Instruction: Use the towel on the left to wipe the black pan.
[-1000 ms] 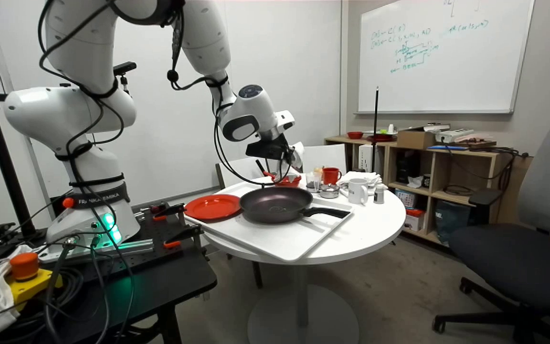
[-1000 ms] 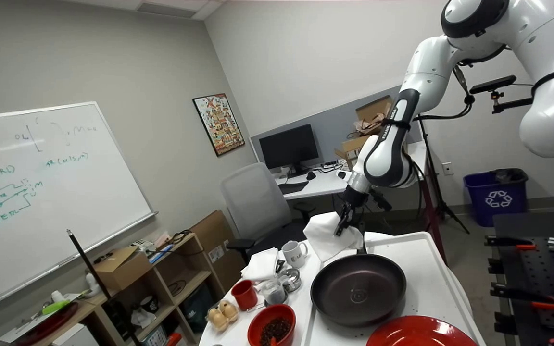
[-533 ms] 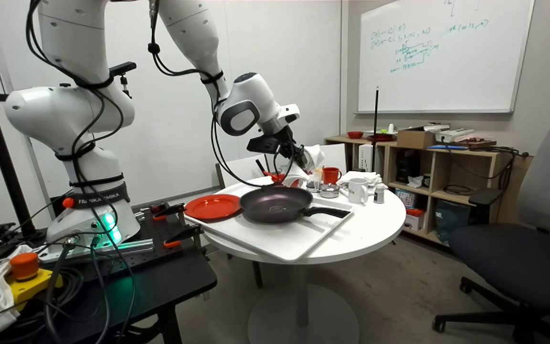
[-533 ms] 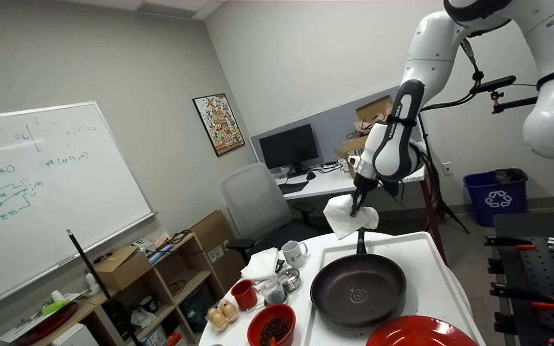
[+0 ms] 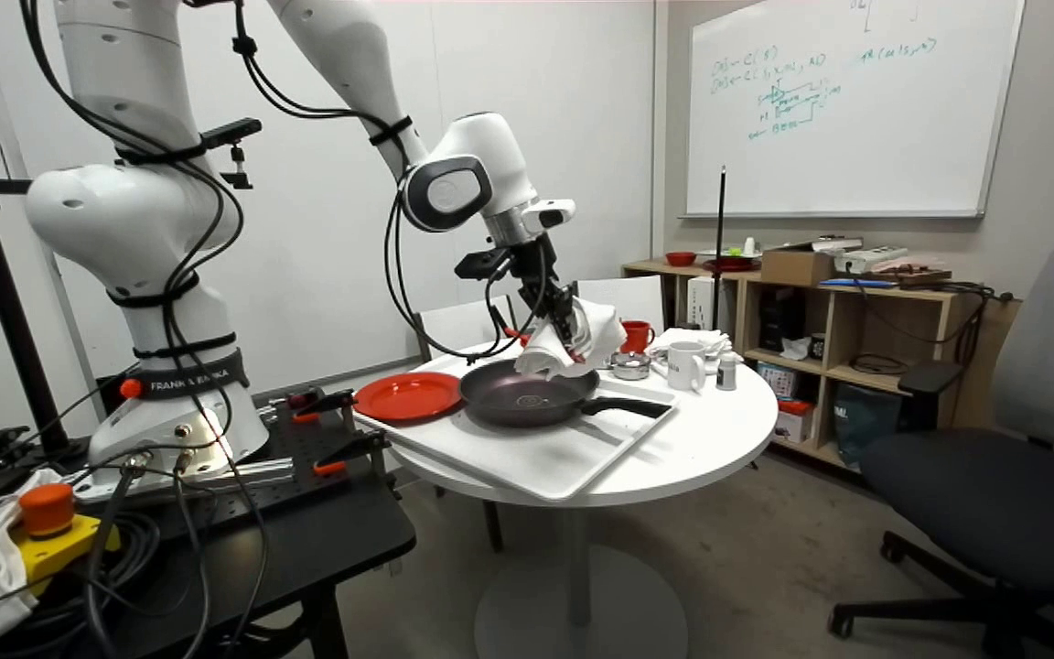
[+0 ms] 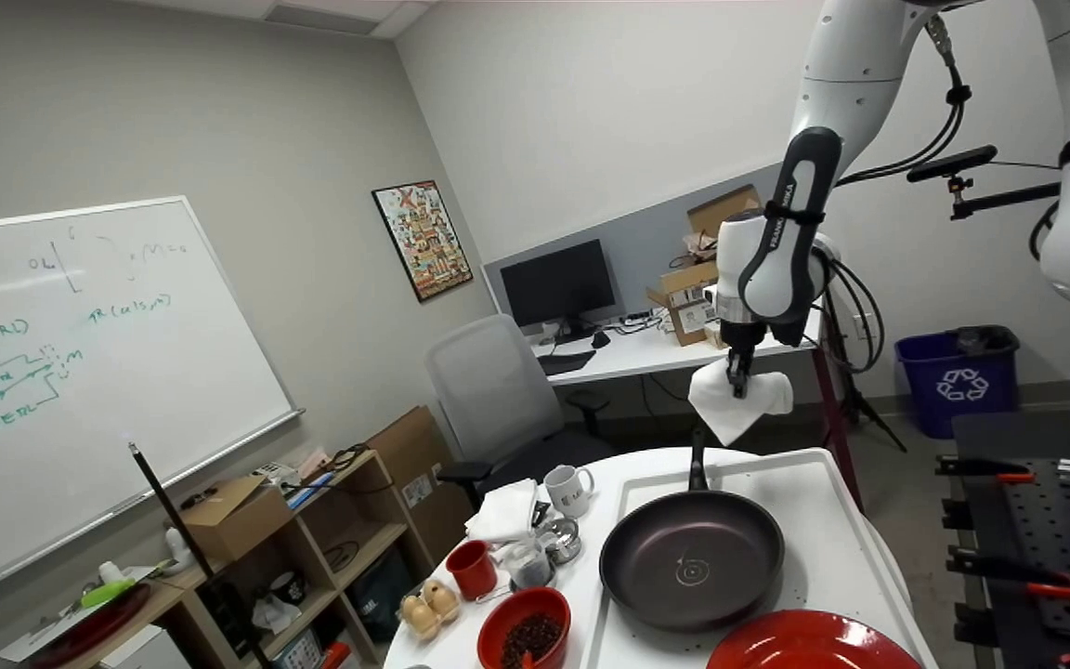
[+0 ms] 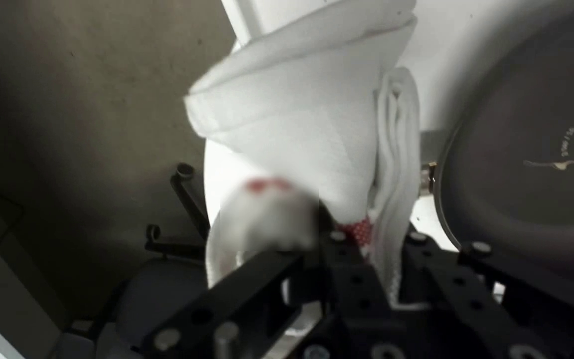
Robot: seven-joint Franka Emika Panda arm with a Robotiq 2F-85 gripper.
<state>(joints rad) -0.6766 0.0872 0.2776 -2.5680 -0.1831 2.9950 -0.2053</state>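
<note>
My gripper (image 5: 569, 340) is shut on a folded white towel (image 5: 598, 337) and holds it in the air. In the wrist view the towel (image 7: 307, 104) hangs between the fingertips, with a small red dotted patch showing. The black pan (image 5: 527, 395) rests on a white tray (image 5: 536, 467). In an exterior view the towel (image 6: 716, 400) hangs above and beyond the pan (image 6: 693, 548), near its handle (image 6: 698, 460). In the wrist view the pan (image 7: 526, 199) is to the right of the towel, apart from it. The towel covers most of the handle there.
A red plate (image 6: 814, 641) overlaps the tray beside the pan. On the round table stand a red bowl (image 6: 521, 609), a red mug (image 6: 472, 569), a white mug (image 6: 569, 491), eggs (image 6: 430, 609), glass and metal containers, and another folded white cloth (image 6: 504, 511).
My gripper has swung toward the robot's base side with the towel, now pointing more steeply down. The towel has left the area near the white mug. Pan and plate have not moved.
</note>
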